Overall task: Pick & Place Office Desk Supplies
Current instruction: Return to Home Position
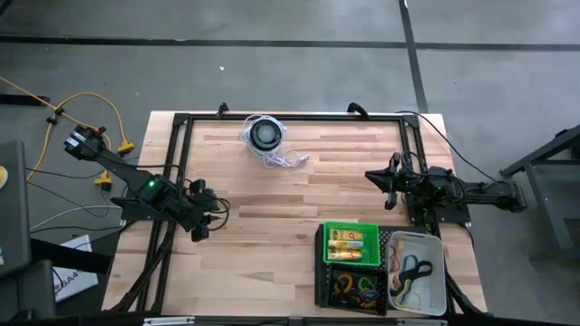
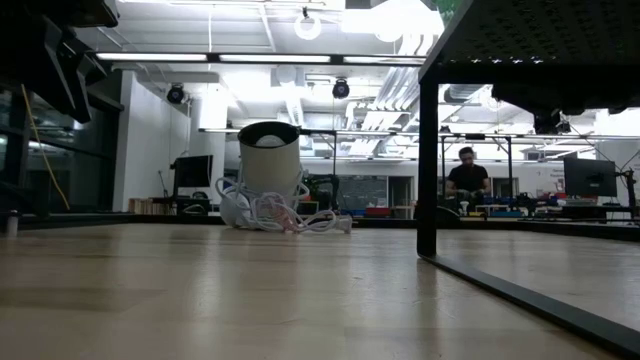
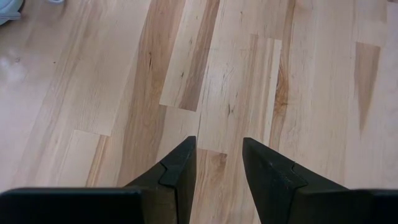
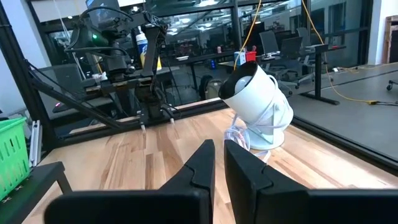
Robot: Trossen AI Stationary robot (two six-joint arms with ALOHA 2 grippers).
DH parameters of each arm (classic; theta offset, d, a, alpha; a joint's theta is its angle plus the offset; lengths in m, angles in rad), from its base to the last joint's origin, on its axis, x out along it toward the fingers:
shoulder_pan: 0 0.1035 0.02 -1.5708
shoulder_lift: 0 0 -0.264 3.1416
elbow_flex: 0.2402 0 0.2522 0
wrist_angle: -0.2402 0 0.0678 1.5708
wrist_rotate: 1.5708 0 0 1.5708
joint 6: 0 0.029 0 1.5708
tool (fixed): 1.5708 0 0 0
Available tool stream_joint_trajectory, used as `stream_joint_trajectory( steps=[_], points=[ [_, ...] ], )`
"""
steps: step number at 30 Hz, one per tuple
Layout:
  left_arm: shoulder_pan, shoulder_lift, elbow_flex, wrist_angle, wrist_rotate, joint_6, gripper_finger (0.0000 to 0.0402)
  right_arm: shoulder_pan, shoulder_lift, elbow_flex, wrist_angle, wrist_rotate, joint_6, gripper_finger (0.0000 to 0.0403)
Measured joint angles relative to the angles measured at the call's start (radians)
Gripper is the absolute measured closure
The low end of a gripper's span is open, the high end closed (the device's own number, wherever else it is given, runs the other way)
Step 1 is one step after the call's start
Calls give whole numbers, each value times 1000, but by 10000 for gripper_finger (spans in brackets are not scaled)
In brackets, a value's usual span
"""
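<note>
I judge the job all but done: the supplies (image 1: pixel 347 241) lie sorted in three bins (image 1: pixel 441 281) at the tabletop's near right corner, and both arms hang empty at its side edges, left tool (image 3: pixel 219 142) apart, right tool (image 4: pixel 219 144) nearly together.

You are looking level across a pale wooden tabletop (image 2: pixel 200 300). Toward its far edge stands a white round device with a dark top (image 2: pixel 270 160), with its white cord (image 2: pixel 290 218) heaped at the base. On the right, a black metal post (image 2: pixel 428 160) rises to a black perforated shelf (image 2: pixel 540 40). Far behind, a person in dark clothes (image 2: pixel 467 175) is at a desk.
</note>
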Motion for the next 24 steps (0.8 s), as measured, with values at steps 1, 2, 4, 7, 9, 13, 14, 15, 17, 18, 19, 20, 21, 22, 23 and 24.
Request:
stream_joint_trajectory(
  steps=[1,2,4,7,9,13,14,15,17,18,19,20,21,22,23,24],
  points=[
    [0,0,0,0,0,0,277,-3,0,0,0,0,-1,379],
    [0,0,0,0,0,0,277,-7,0,0,0,-1,-1,379],
    [0,0,0,0,0,0,277,-15,0,0,-1,-1,-1,379],
    [0,0,0,0,0,0,277,-24,5,0,-1,-2,-3,379],
    [0,0,0,0,0,0,277,-26,12,0,-2,-2,-9,379],
    [0,0,0,0,0,0,277,-26,36,-1,-2,-2,-10,379],
    [0,0,0,0,0,0,277,-26,42,-1,-2,-2,-9,379],
    [0,0,0,0,0,0,277,-26,46,-1,-2,-2,-9,379],
    [0,0,0,0,0,0,277,-26,52,-1,-2,-2,-9,379],
    [0,0,0,0,0,0,277,-26,52,-1,-2,-2,-9,379],
    [0,0,0,0,0,0,277,-26,52,-1,-2,-2,-9,379],
    [0,0,0,0,0,0,277,-26,52,-1,-2,-2,-9,379],
    [0,0,0,0,0,0,277,-26,52,-1,-2,-2,-9,379],
    [0,0,0,0,0,0,277,-26,52,-2,-2,-2,-9,379],
    [0,0,0,0,0,0,277,-26,52,-2,-2,-2,-9,379],
    [0,0,0,0,0,0,277,-26,52,-2,-2,-2,-9,379]
  ],
)
